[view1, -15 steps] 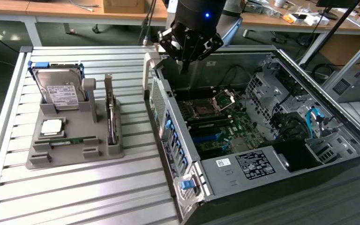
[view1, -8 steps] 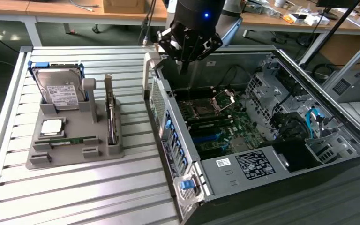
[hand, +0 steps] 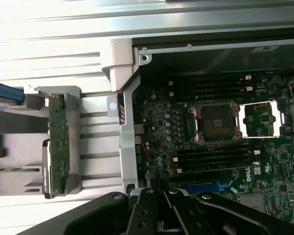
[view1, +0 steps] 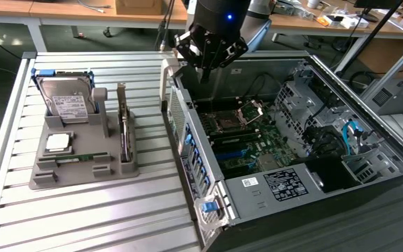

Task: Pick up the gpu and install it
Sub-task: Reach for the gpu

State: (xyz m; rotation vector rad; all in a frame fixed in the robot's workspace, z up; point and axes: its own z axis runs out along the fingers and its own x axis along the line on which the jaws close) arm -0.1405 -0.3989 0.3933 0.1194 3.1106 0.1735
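Grey moulded holder sat on the ribbed aluminium desk, carrying 1 boxy silver hard drive, 1 slim green memory stick & 1 gpu: thin dark board w/ metal bracket, stood on edge in its slot. Black hand hung over 1 open steel PC case, fingers shut, gripping nothing, well apart from gpu.

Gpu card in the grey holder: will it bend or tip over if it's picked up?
The thin dark gpu card with a silver metal bracket is probably stiff: it stands straight on edge, no sagging. Being so thin, it is likely light. Outside the grey plastic holder it would probably tip, its edge being narrow.
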